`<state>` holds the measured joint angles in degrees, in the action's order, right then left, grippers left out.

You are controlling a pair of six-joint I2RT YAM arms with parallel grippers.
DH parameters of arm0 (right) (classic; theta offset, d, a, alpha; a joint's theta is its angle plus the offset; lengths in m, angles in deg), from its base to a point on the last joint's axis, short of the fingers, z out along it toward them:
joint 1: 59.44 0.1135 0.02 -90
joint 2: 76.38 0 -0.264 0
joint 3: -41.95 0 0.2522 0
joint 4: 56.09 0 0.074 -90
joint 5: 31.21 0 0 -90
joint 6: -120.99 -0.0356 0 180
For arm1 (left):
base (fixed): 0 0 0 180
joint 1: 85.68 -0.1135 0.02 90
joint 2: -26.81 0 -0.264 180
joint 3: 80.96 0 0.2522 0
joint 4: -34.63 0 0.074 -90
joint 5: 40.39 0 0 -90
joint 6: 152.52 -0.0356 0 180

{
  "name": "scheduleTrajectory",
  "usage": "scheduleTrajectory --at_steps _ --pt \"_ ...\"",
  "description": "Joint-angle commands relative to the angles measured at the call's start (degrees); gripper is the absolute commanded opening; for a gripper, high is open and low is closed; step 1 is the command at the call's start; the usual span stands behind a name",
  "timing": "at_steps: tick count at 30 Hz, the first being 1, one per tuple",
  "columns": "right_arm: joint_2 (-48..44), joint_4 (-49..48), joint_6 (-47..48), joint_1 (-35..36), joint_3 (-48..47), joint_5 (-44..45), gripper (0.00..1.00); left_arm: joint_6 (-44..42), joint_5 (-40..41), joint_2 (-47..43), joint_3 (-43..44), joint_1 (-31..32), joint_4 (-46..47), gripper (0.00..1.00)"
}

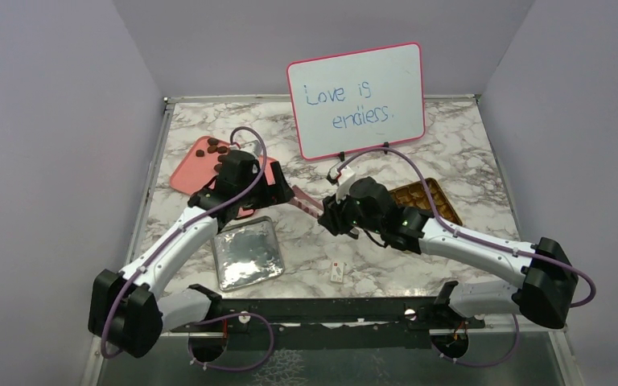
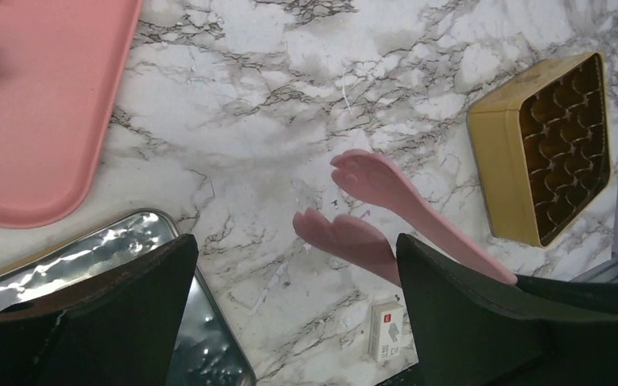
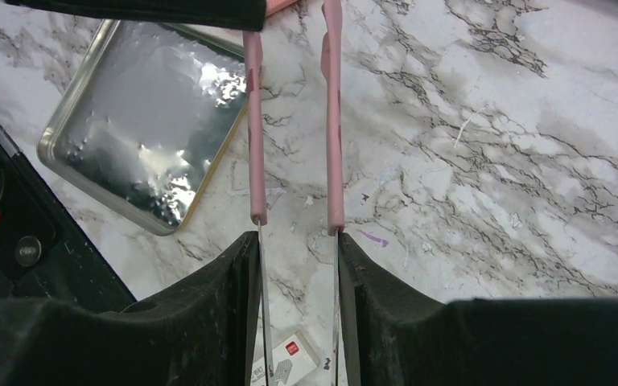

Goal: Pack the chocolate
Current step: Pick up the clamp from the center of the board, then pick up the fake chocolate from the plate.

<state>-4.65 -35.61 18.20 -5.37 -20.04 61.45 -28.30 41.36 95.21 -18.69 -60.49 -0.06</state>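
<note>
Two tongs [image 2: 418, 217] tips btwn tray [image 2: 40, 121], box [image 2: 499, 161]

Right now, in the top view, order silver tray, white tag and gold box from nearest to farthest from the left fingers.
1. Silver tray, just toward the bases.
2. White tag, centre, near edge.
3. Gold box, far right side.
</note>
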Motion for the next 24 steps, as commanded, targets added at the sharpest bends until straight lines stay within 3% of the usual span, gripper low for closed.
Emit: scheduleTrajectory --at_steps 1,7,13,18,24 --pt "0.4 0.1 1.1 0.3 -1.5 -0.8 0.42 -0.6 2.5 -8.5 0.4 -0.3 -1.4 0.94" --pt "6.1 2.5 0.6 0.3 -6.5 -1.0 0.42 -7.0 4.3 -18.6 2.1 -0.3 -2.9 0.99" --pt "12.7 4.4 0.6 0.5 -13.3 -0.4 0.42 -12.7 11.0 -32.1 -2.3 -0.3 -3.3 0.99" --pt "18.7 4.0 0.4 1.3 -18.7 -0.5 0.42 -12.0 17.0 -42.9 -9.3 -0.3 -1.7 0.99" --pt "28.9 7.8 -0.1 3.7 -29.7 3.1 0.42 -12.3 19.5 -49.5 -10.6 -0.3 -1.2 0.99"
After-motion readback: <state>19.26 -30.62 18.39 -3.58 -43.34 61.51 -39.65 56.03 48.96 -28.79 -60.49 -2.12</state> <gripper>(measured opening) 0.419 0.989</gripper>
